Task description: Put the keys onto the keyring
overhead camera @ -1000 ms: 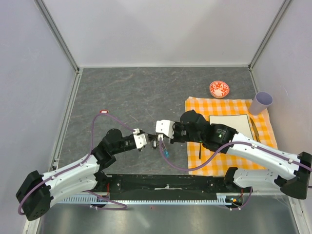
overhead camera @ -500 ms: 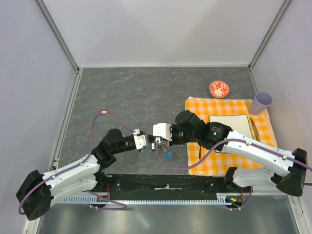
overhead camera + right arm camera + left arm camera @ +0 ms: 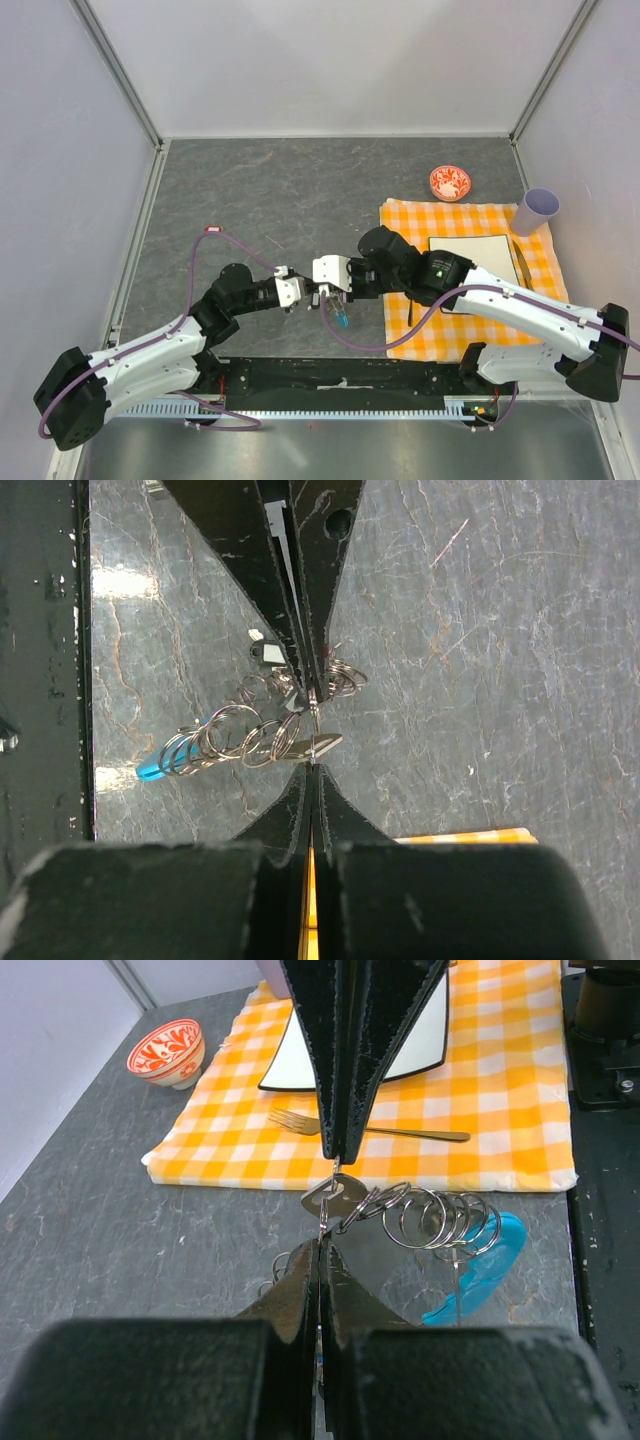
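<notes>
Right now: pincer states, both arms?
Left pincer: closed, pinching a ring of the keyring.
Right pincer: closed, pinching a thin metal ring.
</notes>
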Tool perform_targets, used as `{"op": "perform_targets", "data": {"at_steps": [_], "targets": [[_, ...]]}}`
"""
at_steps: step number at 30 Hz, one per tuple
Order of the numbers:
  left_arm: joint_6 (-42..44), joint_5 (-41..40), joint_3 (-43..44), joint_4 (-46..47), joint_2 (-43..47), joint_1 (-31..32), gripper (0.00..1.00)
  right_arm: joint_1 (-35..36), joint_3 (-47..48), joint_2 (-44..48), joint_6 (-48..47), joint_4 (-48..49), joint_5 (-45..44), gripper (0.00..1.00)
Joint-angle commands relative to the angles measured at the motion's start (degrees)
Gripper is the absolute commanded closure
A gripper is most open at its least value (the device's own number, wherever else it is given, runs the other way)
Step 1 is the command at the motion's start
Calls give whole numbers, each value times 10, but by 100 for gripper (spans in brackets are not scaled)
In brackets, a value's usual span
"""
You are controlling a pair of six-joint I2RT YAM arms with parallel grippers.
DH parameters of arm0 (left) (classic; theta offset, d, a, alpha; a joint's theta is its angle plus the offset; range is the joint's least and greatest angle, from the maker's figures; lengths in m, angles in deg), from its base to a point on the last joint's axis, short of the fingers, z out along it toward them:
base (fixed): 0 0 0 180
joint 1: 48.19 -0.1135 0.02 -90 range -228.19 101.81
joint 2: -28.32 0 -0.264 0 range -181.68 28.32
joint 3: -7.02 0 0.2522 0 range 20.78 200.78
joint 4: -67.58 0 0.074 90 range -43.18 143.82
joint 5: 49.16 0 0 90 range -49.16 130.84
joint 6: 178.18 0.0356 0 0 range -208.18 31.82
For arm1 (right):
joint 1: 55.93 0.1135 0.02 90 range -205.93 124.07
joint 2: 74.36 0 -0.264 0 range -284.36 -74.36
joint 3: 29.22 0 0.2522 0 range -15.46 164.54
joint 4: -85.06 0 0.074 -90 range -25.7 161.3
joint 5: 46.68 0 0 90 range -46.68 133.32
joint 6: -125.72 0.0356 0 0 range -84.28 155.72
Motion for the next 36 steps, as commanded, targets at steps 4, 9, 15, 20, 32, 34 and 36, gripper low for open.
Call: {"op": "perform_targets", "data": {"at_steps": [4,9,15,20,32,34,36], "targets": [[12,25,14,54,3,-2,98,-2,28,-7,0,22,4,100],[11,26,14,53,3,-2,98,-2,27,-4,1,27,0,100],[10,24,15,50,3,-2,98,-2,26,5,2,28,2,100],[9,22,20,45,-1,-2,98,-2,27,8,2,28,5,100],[6,21,23,39,-5,-2,98,-2,28,11,2,28,10,100],[6,22,23,39,-4,-2,98,-2,26,9,2,28,12,100],[6,22,23,39,-4,-2,98,-2,27,7,2,27,15,100]]}}
